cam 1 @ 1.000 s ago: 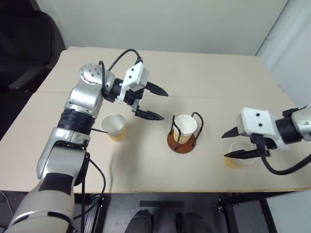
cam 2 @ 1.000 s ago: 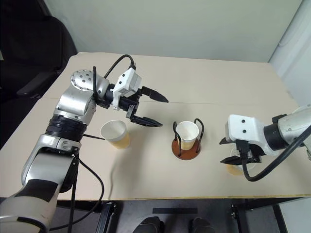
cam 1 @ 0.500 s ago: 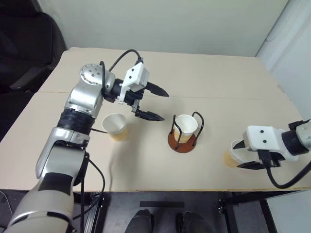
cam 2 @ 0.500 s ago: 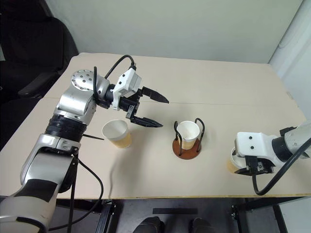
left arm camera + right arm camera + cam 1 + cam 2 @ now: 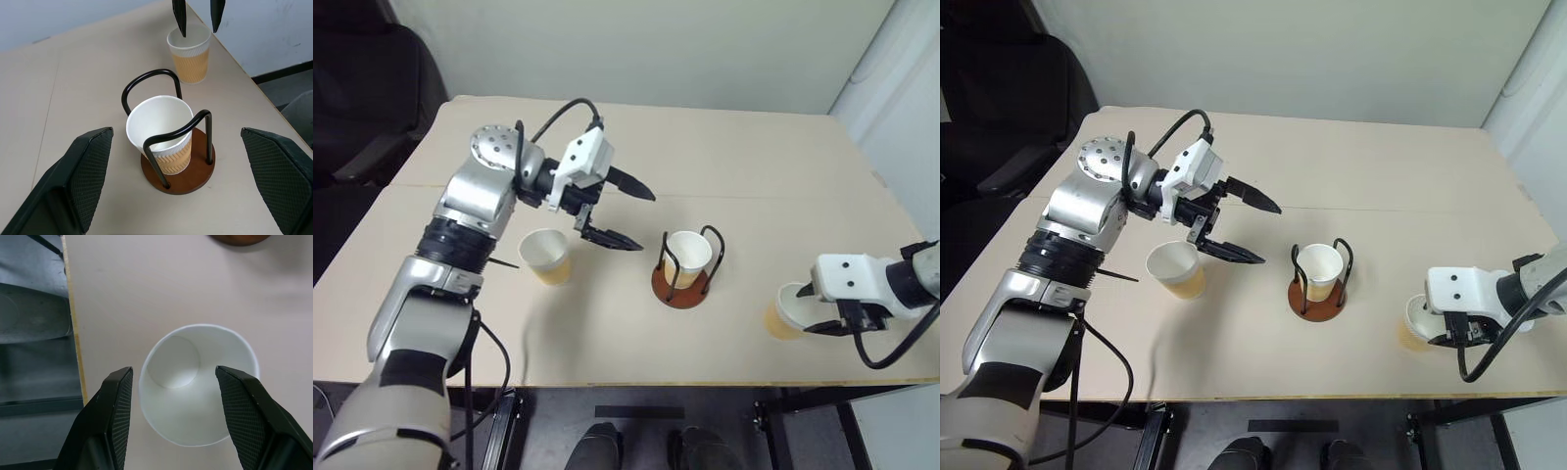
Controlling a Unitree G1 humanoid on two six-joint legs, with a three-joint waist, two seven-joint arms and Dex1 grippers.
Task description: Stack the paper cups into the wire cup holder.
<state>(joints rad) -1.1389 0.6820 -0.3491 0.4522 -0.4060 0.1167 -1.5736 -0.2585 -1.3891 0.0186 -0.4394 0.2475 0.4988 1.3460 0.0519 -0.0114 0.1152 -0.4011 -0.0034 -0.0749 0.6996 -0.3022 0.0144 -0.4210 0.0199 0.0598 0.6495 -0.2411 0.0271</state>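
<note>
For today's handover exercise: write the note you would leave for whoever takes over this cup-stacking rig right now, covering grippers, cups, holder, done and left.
Left gripper: open, empty, in the air between the left cup and the holder.
Right gripper: open, one finger over the mouth of the right cup, the other just outside its rim, pointing down over it; not closed on it yet.
Wire cup holder: mid-table, one cup seated upright in it.
Left cup: upright on the table.
Right cup: upright near the front edge.
Done: one cup stacked.
Left: grasp the right cup, nest it in the holder, then the left cup.
</note>
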